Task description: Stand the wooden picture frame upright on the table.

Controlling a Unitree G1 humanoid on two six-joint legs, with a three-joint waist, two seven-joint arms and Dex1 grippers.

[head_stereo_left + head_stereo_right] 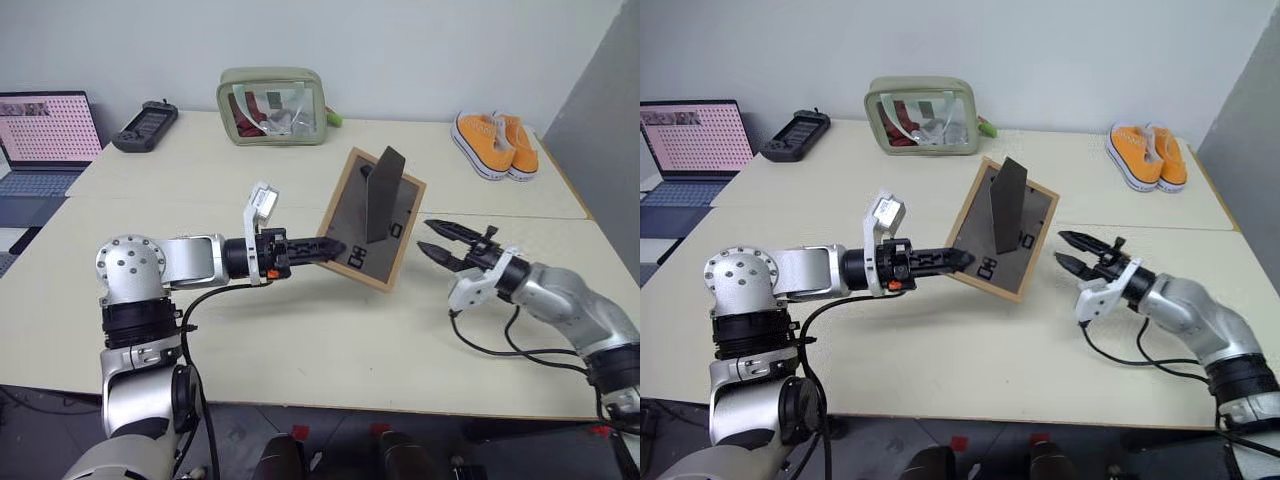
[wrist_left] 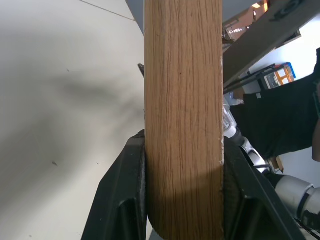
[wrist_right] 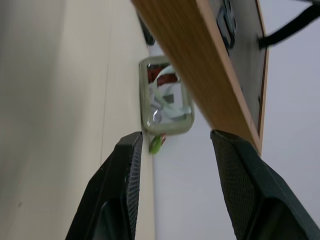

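The wooden picture frame [image 1: 350,215] is held tilted over the middle of the table [image 1: 300,340], its dark grey back towards me and its stand [image 1: 385,195] folded out. My left gripper [image 1: 335,249] is shut on the frame's left wooden edge. The left wrist view shows that wood edge [image 2: 182,125] clamped between the black fingers [image 2: 127,200]. My right gripper [image 1: 435,240] hangs open just right of the frame, apart from it, with nothing between its fingers. In the right wrist view the frame's edge [image 3: 200,55] passes ahead of the open gripper [image 3: 172,140]. I cannot tell whether the frame's lower edge touches the table.
A green transparent pouch [image 1: 272,105] stands at the back centre, and orange shoes [image 1: 495,143] lie at the back right. A black controller [image 1: 145,125] and a laptop [image 1: 40,140] sit at the back left. A grey panel [image 1: 600,130] borders the right side.
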